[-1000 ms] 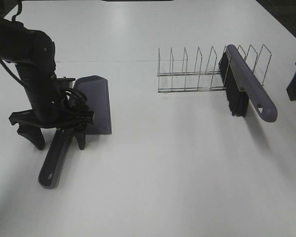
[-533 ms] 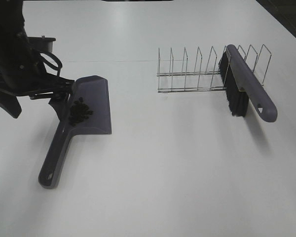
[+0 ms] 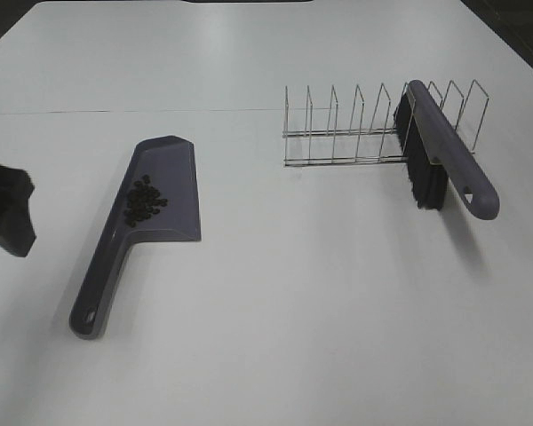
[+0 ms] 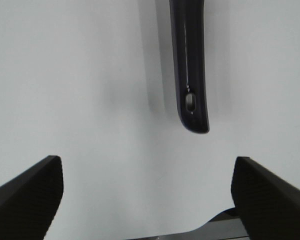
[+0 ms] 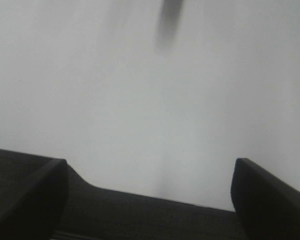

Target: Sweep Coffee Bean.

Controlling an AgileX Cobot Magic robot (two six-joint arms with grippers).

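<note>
Sweeping looks finished, with coffee bean (image 3: 144, 201) heaped in the dustpan (image 3: 169, 169) on the table (image 3: 275, 302), brush (image 3: 444, 151) racked, left gripper (image 4: 147, 195) and right gripper (image 5: 150, 195) both spread empty; next, perhaps only parking

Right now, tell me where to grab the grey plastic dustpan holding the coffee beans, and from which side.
Grip the grey plastic dustpan by its long handle, coming from above. The handle lies flat and bare, clear of the coffee beans in the tray, so it can lift level.
</note>
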